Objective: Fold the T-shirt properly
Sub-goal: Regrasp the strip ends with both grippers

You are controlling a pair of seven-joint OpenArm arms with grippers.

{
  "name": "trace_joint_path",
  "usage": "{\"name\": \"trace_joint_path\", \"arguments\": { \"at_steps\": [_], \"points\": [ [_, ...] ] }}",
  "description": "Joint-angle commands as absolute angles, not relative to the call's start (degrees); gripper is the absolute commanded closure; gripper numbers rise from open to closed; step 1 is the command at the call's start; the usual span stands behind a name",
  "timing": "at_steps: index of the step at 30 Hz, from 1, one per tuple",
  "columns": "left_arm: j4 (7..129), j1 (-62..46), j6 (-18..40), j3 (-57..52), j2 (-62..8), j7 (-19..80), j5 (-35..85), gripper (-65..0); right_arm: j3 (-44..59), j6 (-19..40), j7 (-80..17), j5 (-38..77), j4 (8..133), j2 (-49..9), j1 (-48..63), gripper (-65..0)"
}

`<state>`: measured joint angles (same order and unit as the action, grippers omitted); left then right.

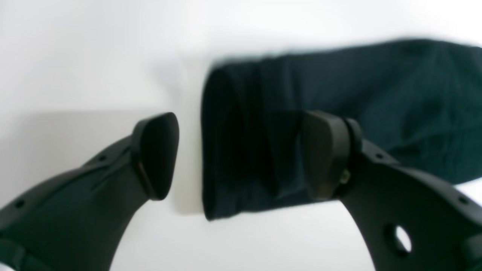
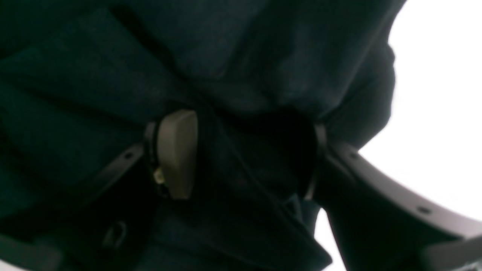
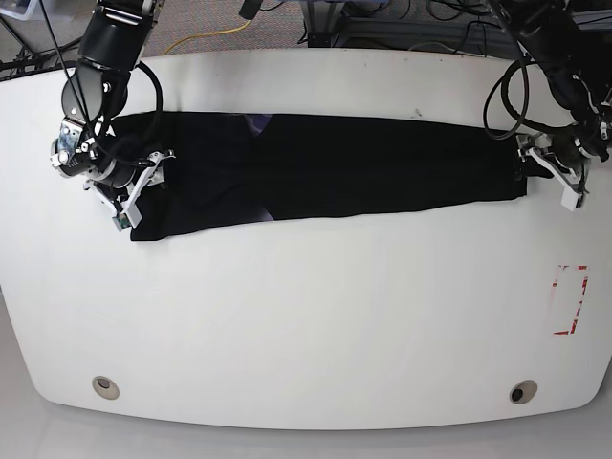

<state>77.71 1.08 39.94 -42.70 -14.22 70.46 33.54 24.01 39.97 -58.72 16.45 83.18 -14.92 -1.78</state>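
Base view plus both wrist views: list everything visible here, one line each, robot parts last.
T-shirt: one, black, folded into a long band across the far half of the table.
Table: one, white, fills the base view.
Red marking: one, near the table's edge below the left pincer.
Round holes: two, near the table's front edge.
Cables: several, one yellow, on the floor behind.
Left pincer: open at the band's end.
Right pincer: part open over the T-shirt cloth.
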Motion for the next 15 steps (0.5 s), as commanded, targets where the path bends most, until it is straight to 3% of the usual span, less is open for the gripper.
{"name": "trace_joint_path", "arguments": {
  "at_steps": [1, 13, 15],
  "points": [
    [76.4, 2.1, 40.0, -42.9, -16.2, 69.4, 34.8, -47.2, 24.2, 40.0, -58.3, 16.5, 84.0, -15.8, -2.6, -36.0],
    [74.7, 0.8, 40.0, -33.9, -16.1, 69.4, 35.1, -46.9, 24.2, 40.0, -58.3, 16.6, 84.1, -15.7, -2.6, -35.8],
    [74.7, 0.8, 40.0, -32.6, -16.0, 69.4, 35.1, -44.2, 24.2, 40.0, -58.3, 16.6, 84.1, -15.6, -2.6, -35.8]
  ]
}}
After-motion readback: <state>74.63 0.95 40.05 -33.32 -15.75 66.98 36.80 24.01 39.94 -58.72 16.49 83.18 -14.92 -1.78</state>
